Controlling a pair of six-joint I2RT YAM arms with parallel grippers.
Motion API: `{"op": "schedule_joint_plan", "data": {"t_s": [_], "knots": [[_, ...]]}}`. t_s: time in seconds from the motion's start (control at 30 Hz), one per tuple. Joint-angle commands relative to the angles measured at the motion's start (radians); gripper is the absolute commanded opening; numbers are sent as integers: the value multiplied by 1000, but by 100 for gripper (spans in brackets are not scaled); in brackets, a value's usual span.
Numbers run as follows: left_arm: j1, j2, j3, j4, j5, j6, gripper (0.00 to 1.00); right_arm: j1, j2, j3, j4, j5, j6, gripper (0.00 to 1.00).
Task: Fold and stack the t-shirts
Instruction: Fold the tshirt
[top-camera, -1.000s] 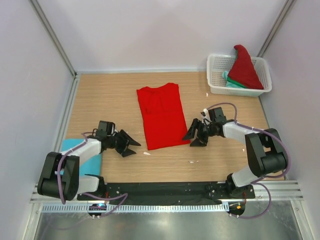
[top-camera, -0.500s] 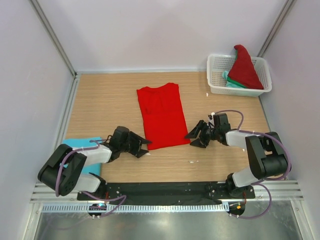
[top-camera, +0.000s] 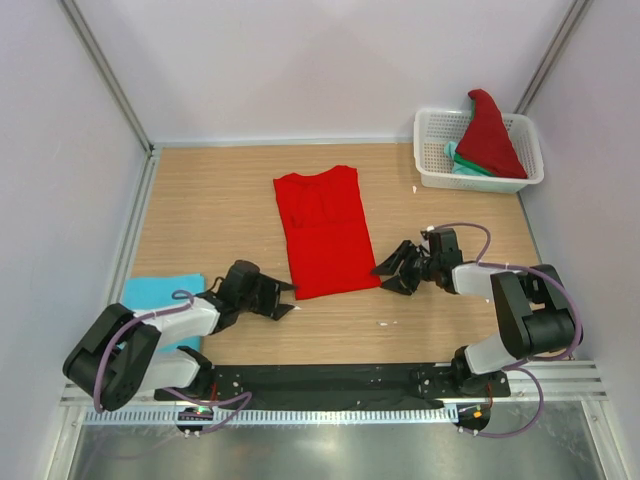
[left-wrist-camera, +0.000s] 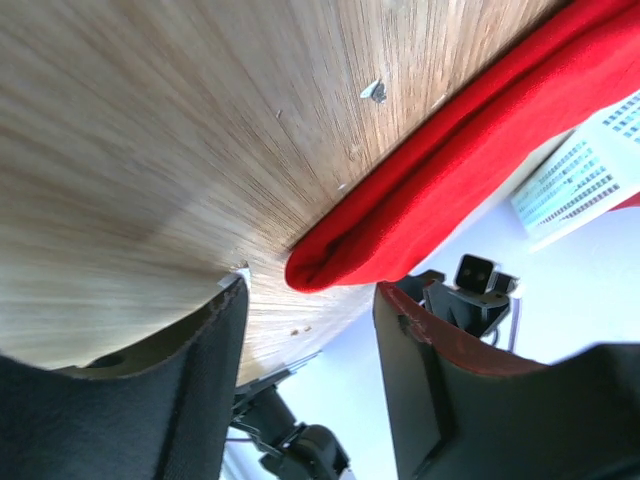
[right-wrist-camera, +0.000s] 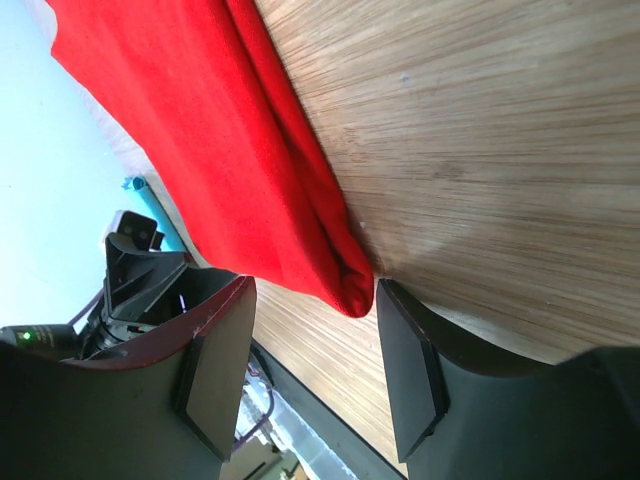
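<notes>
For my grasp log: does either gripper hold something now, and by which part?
Nothing is held: the left gripper and the right gripper stand open at the near corners of the red t-shirt.

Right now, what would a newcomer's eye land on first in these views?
The bright red t-shirt, folded narrow in the middle of the table, stands out first. The left tool and right tool are both open, one at each of its near corners. Next comes the white basket at the far right, holding a dark red shirt, and then a light blue shirt at the near left.
</notes>
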Motion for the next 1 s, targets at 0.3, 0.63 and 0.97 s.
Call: {"op": "schedule_joint_plan", "data": {"t_s": [0.3, 0.63, 0.97], "knots": [[-18, 77, 1, -110, -50, -51, 58, -2, -33, -46, -36, 68, 56, 53], [-43, 69, -22, -93, -101, -146, 51, 11, -61, -144, 124, 102, 214, 49], [-52, 117, -35, -45, -124, -178, 45, 19, -15, -148, 168, 133, 229, 47]]}}
